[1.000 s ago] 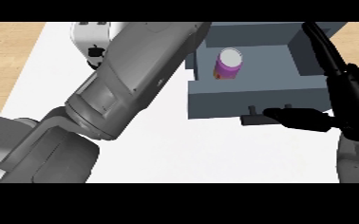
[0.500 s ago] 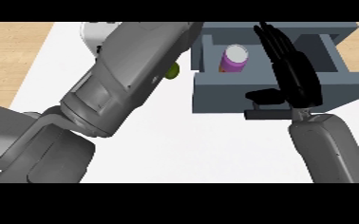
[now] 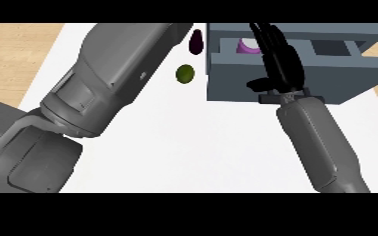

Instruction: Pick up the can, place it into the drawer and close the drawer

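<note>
A: Where's the can [image 3: 247, 46]?
B: In the drawer [image 3: 229, 80], half hidden behind the right hand [image 3: 284, 67], whose fingers are straight and together.
A: Nearby?
B: A green thing [image 3: 185, 73] and a dark thing [image 3: 196, 42] beside the drawer; the left forearm [image 3: 111, 80] crosses the counter [image 3: 192, 145].

1. Looks like a kitchen to me: I'm looking down on a plain white worktop [image 3: 192, 145] with pale wood [image 3: 26, 50] showing past its left edge.
2. A grey drawer [image 3: 244, 87] is open at the far right, with a can [image 3: 247, 46] inside.
3. A small green fruit [image 3: 185, 73] and something dark purple [image 3: 196, 42] lie just beside the drawer.
</note>
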You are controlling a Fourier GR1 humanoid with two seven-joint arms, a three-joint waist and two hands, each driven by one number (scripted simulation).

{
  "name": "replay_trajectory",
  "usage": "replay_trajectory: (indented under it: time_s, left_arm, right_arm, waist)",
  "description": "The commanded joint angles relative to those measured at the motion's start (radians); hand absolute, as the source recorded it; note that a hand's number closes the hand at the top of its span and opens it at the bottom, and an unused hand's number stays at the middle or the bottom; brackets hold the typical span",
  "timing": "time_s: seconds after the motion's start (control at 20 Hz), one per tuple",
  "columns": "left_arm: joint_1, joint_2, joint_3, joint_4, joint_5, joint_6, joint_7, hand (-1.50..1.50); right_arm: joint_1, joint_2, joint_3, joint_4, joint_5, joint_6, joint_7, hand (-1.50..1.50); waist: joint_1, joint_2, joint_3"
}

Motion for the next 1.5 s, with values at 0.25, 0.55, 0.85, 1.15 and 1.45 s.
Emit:
replay_trajectory:
  time_s: [0.25,0.55,0.85,1.15,1.45]
  left_arm:
    - [0.075,0.051,-0.019,-0.103,-0.03,-0.011,0.074,-1.5]
    - [0.108,0.08,-0.034,-0.197,-0.045,-0.001,0.128,-1.5]
    - [0.214,0.158,-0.034,-0.271,-0.045,-0.068,0.132,-1.5]
    - [0.245,0.197,-0.045,-0.37,-0.051,-0.071,0.181,-1.5]
    - [0.343,0.205,-0.048,-0.437,-0.046,-0.092,0.162,-1.5]
  right_arm:
    - [-0.246,-0.003,-0.111,0.365,0.055,-0.213,-0.031,-1.5]
    - [-0.359,0.023,-0.141,0.538,0.091,-0.34,-0.023,-1.5]
    - [-0.464,-0.023,-0.179,0.644,0.089,-0.355,-0.056,-1.5]
    - [-0.558,-0.023,-0.218,0.684,0.06,-0.329,-0.061,-1.5]
    - [-0.574,0.027,-0.297,0.667,-0.045,-0.31,-0.171,-1.5]
  waist:
    - [0.034,-0.001,0.0]
    - [0.06,-0.001,0.0]
    - [0.076,0.011,0.0]
    - [0.091,0.008,0.0]
    - [0.082,0.009,0.002]
